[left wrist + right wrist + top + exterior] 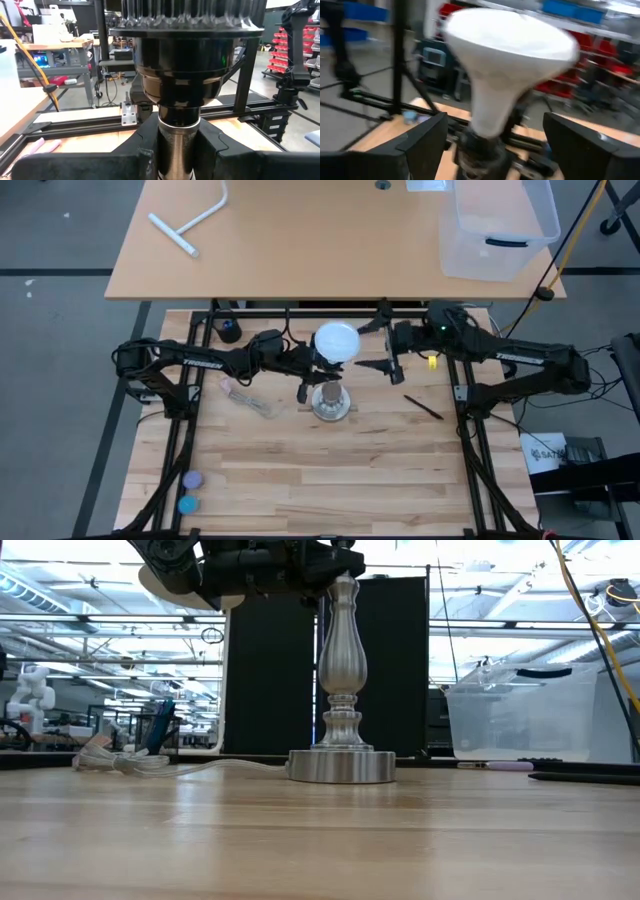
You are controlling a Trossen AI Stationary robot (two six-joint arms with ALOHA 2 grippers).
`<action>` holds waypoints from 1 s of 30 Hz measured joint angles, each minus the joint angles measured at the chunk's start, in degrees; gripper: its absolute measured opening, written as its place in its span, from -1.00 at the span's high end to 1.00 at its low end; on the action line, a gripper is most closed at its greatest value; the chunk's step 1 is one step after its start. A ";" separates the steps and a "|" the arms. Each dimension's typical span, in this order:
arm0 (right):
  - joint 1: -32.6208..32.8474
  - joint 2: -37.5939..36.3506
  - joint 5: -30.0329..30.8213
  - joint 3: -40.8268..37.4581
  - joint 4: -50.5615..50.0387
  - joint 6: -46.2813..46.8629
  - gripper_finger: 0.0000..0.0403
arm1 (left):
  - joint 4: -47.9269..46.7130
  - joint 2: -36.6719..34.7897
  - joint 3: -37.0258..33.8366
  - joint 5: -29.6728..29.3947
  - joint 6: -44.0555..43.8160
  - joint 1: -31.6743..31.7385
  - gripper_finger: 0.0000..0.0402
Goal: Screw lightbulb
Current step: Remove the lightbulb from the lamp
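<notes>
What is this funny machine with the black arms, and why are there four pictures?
It is a robot with two arms at a wooden table. Each picture comes from a different camera: one above, one at table height, one on each wrist. A silver lamp post stands on the table. The left gripper has its fingers closed around the post near the top. The white lightbulb sits in the top of the post. The right gripper has its fingers open on either side of the bulb, not pinching it. A clear cord and two small caps also lie there.
</notes>
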 joint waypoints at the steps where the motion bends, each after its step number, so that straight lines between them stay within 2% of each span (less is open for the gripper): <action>1: 0.41 -0.47 1.72 -0.02 -0.66 0.31 -0.58 | 0.02 0.00 0.00 -0.56 0.12 0.02 0.64; 4: 2.36 -0.63 6.52 -0.12 -0.95 1.43 -0.57 | 0.30 -0.02 -0.12 -3.44 0.10 0.08 0.64; 9: 6.16 0.76 20.02 -0.17 -0.48 -0.14 -0.57 | 0.81 -0.02 -0.15 -7.48 0.05 0.15 0.64; 16: 8.84 3.34 22.61 -0.26 2.41 2.09 -0.57 | 1.30 -0.02 -0.15 -18.34 -0.09 0.04 0.64; 22: 10.71 7.92 38.13 -0.26 10.99 1.96 -0.57 | 1.35 -0.02 -0.15 -25.29 0.13 0.11 0.64; 30: 11.26 16.48 39.76 -0.30 28.80 -1.67 -0.56 | 1.34 -0.02 -0.15 -27.60 -0.30 0.15 0.64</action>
